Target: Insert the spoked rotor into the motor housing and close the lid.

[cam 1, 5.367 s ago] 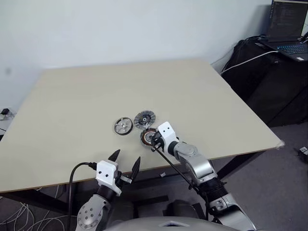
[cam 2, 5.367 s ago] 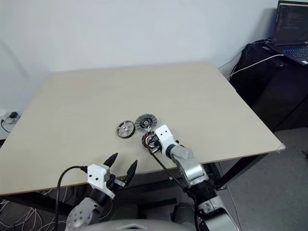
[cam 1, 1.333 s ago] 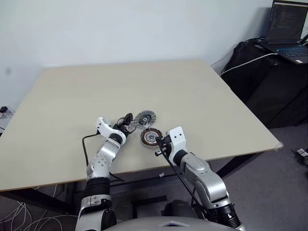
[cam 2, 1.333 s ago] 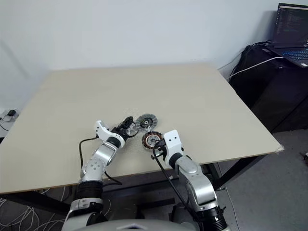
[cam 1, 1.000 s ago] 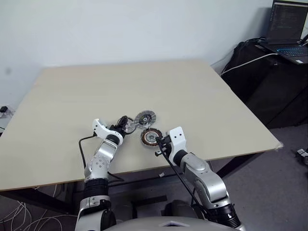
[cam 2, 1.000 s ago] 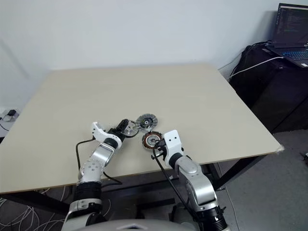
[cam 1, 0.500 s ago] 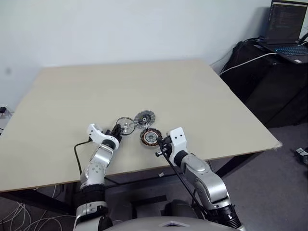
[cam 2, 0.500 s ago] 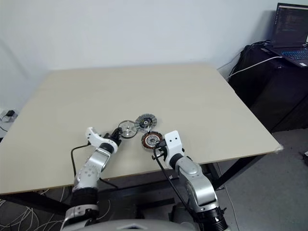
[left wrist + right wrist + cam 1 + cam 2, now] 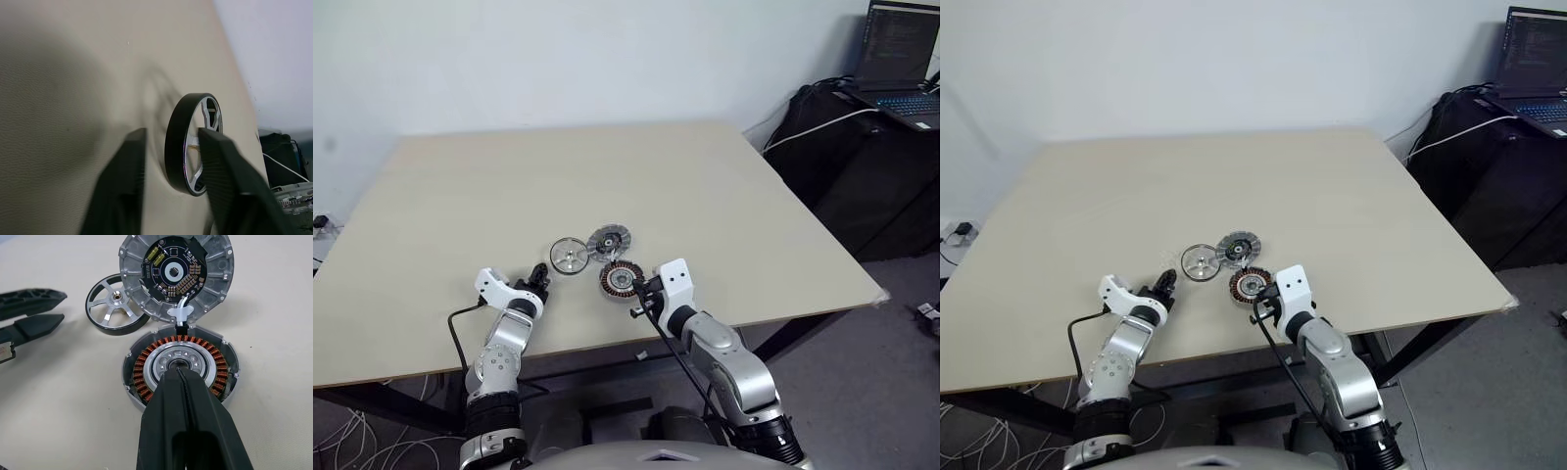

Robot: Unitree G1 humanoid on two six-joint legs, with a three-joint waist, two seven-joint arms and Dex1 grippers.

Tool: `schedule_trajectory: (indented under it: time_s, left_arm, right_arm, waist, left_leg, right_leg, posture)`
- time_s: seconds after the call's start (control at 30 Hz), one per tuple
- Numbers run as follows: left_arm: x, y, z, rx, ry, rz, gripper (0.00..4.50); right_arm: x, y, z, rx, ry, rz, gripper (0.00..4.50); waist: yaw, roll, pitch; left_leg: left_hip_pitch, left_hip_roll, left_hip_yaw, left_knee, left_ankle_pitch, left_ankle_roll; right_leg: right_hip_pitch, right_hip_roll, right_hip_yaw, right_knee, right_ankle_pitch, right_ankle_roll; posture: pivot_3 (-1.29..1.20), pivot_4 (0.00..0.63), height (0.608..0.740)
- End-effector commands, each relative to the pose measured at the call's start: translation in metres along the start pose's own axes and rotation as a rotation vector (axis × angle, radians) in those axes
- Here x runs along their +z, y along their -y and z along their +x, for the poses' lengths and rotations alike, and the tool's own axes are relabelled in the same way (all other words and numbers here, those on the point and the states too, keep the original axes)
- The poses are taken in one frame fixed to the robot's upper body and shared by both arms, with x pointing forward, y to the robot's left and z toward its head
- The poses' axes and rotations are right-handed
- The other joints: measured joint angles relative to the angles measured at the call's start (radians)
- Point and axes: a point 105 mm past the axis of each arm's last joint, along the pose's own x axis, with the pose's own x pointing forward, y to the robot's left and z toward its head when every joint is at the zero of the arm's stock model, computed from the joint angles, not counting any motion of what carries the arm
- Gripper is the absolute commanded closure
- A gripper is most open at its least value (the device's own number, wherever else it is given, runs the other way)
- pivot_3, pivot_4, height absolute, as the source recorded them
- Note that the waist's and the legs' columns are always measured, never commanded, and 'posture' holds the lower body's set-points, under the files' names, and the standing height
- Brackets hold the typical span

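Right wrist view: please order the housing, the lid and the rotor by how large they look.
1. Housing and lid look about equal; the housing is nearer the camera, so unsure.
2. Rotor, clearly smallest, partly behind the lid.

A large beige table (image 9: 636, 176) with a plain, light top stands against a pale wall (image 9: 587, 59); its far right corner comes near a dark stand (image 9: 862, 166) draped in black; an open laptop (image 9: 899, 59) sits on top of that stand, its screen lit with lines of text; a white cable (image 9: 813, 125) runs across the black surface toward the table's corner; below the table's near edge, dark metal legs (image 9: 372, 401) show; a tangle of pale cables (image 9: 352, 441) lies on the grey floor (image 9: 891, 392) at the left.
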Motion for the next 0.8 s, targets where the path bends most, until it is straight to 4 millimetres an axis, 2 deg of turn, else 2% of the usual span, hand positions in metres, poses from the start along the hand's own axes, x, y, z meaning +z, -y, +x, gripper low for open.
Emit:
schedule_trajectory:
  time_s: [0.03, 0.1, 0.8]
  left_arm:
    - [-0.003, 0.022, 0.007, -0.063, -0.006, 0.011, 1.25]
    - [-0.005, 0.024, 0.008, -0.069, -0.014, 0.012, 0.60]
    - [-0.013, 0.027, 0.026, -0.089, -0.100, 0.118, 0.60]
  right_arm:
    - [0.014, -0.002, -0.001, 0.011, 0.053, -0.002, 4.50]
    - [0.014, -0.001, -0.001, 0.008, 0.053, -0.002, 4.50]
    - [0.016, -0.001, 0.000, 0.009, 0.058, -0.008, 4.50]
  waist:
    - [0.000, 0.000, 0.000]
    - [0.000, 0.000, 0.000]
    - [0.000, 0.000, 0.000]
  left_leg:
    - [0.000, 0.000, 0.000, 0.000, 0.000, 0.000]
    - [0.000, 0.000, 0.000, 0.000, 0.000, 0.000]
    - [0.000, 0.000, 0.000, 0.000, 0.000, 0.000]
  right_leg:
    - [0.000, 0.000, 0.000, 0.000, 0.000, 0.000]
    - [0.000, 0.000, 0.000, 0.000, 0.000, 0.000]
    - [0.000, 0.000, 0.000, 0.000, 0.000, 0.000]
  posture:
    - [0.00, 0.000, 0.740]
    - [0.00, 0.000, 0.740]
    - [0.00, 0.000, 0.740]
